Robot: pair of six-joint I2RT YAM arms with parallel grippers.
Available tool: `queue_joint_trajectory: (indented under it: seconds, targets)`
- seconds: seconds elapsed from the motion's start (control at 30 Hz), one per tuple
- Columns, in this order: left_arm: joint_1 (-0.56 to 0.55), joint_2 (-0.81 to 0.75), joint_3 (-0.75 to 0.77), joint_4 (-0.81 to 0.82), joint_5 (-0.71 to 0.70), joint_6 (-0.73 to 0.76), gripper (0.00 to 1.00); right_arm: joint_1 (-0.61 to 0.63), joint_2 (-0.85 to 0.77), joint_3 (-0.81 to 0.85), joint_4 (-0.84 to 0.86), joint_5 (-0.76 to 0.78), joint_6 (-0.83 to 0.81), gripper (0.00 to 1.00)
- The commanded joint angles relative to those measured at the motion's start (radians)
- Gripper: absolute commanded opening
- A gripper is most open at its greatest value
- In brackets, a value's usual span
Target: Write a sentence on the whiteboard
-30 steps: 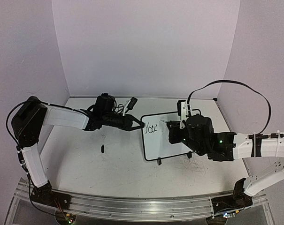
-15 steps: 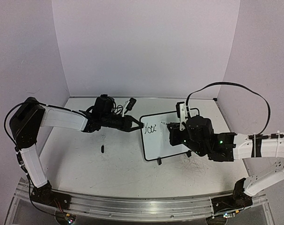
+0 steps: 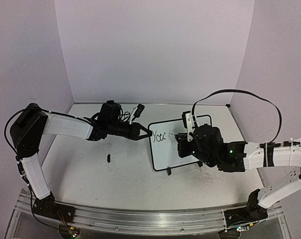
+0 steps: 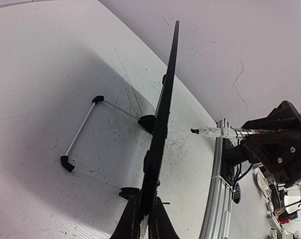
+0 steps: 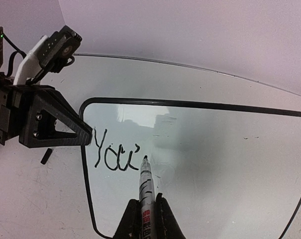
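White left arm [image 3: 68, 125] extended, fingers [image 4: 133, 223] pinching whiteboard [image 3: 165, 155] edge.

arms [image 3: 65, 124]: white shells, blk joints | blk cable [image 3: 235, 90] | grn LEDs [image 3: 230, 149]

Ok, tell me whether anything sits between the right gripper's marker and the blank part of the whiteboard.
Nothing visible does. The marker, held in the right gripper, has its tip at the whiteboard just right of the writing, with bare surface beyond. The left gripper clamps the board's left edge, clear of that stretch.
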Motion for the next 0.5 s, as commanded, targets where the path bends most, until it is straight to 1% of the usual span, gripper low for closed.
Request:
queue_joint_trajectory:
  seconds: [0.0, 0.17, 0.47]
  targets:
    - [0.015, -0.025, -0.008, -0.005, -0.037, 0.000, 0.00, 0.007, 0.013, 0.043, 0.008, -0.004, -0.034, 0.00]
    - [0.015, -0.026, -0.007, -0.005, -0.035, 0.006, 0.00, 0.009, 0.000, 0.016, 0.007, 0.066, 0.018, 0.00]
    - [0.015, -0.020, -0.004, -0.005, -0.032, 0.011, 0.00, 0.010, 0.025, 0.009, 0.019, 0.044, 0.032, 0.00]
